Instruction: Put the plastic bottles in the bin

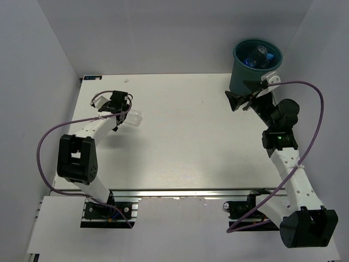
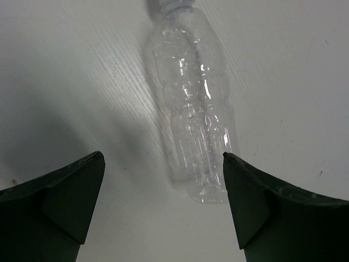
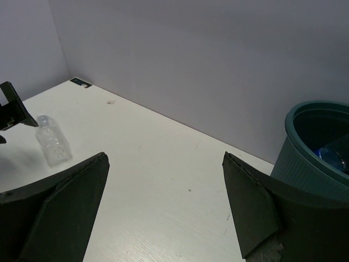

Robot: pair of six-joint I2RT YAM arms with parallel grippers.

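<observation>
**Left pincer open over a clear bottle; right pincer open beside the bin**

The left pincer hung over the white worktop with its two dark fingers spread wide and nothing between them touched. The clear bottle lay flat on its side on the worktop, just ahead of this pincer. In the left wrist view its base sat close inside the right-hand finger, without clear contact, and its neck pointed away from the pincer. It was plain and see-through, with a ribbed body and no label to be seen. From above, it showed as a pale shape just off the pincer's tips.

The right pincer was also wide open and carried nothing. It was held above the worktop on the far right side. The dark teal bin stood just ahead of it and to its right, upright, with its ribbed wall and rolled rim close to the right-hand finger. Whether the finger touched the wall could not be told. Inside the bin lay blue-marked bottles, and how many could not be made out. From the right pincer, the clear bottle lay well off to its left, across the bare worktop.

A purple cable looped out from the right arm, behind that pincer.
</observation>
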